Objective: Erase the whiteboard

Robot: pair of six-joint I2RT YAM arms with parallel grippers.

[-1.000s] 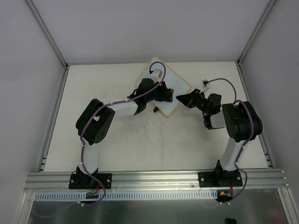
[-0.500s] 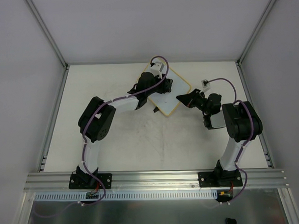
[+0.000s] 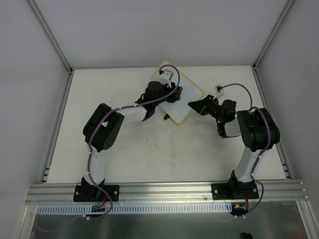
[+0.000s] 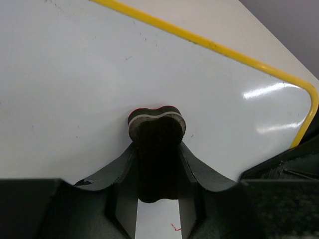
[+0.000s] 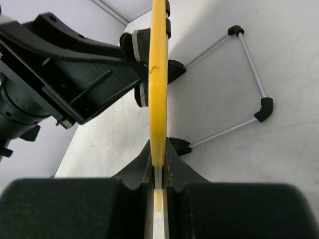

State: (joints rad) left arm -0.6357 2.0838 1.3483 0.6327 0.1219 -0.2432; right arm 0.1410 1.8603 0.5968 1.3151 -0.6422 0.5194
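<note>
The whiteboard lies turned like a diamond at the far middle of the table, white with a thin yellow frame. My left gripper is over it, shut on a dark eraser whose end presses on the white surface. A small red mark shows between the left fingers. My right gripper is shut on the board's right edge; in the right wrist view the yellow frame runs edge-on between its fingers.
A wire stand with black end caps sticks out from the board's underside on the table. Two black clips sit at the board's edge. The left arm fills the space left of the board. Grey walls enclose the table.
My left gripper with the eraser slid toward the far corner of the board, then back a little to the left. The right gripper and the board stayed still.
</note>
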